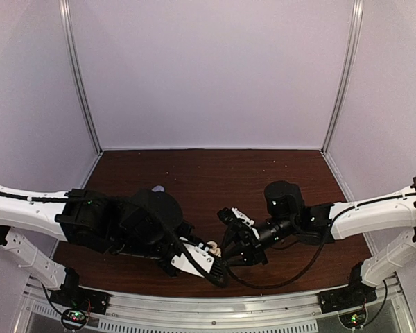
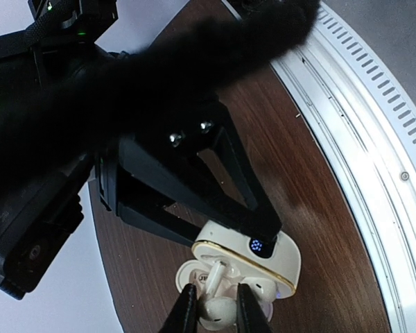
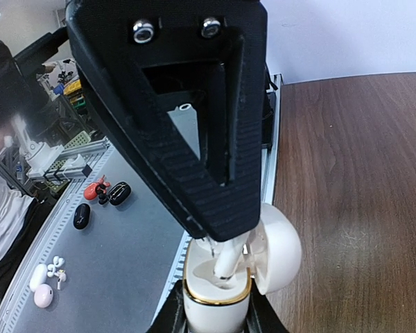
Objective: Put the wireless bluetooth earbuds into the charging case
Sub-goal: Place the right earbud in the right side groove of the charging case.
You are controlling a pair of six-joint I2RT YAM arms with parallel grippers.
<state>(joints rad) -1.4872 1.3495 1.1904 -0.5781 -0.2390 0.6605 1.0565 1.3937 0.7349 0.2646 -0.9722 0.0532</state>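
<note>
The white charging case [image 2: 277,255] with a gold rim and a lit display is held open well above the table, near its front edge. My right gripper [image 3: 216,284] is shut on the case body [image 3: 217,313], with the lid [image 3: 281,250] swung to the right. My left gripper [image 2: 216,286] is shut on a white stemmed earbud [image 2: 218,313], its stem [image 3: 229,262] pointing down into a case socket. A second white earbud [image 2: 259,288] sits in the case beside it. In the top view both grippers meet at the case [image 1: 211,245]. The bluish-purple earbuds do not show clearly.
The metal rail [image 2: 374,159] at the table's front edge runs close beside the case. Below the table, on a grey floor [image 3: 111,257], lie other earbud cases. A small pale lilac thing [image 1: 158,188] peeks out behind my left arm.
</note>
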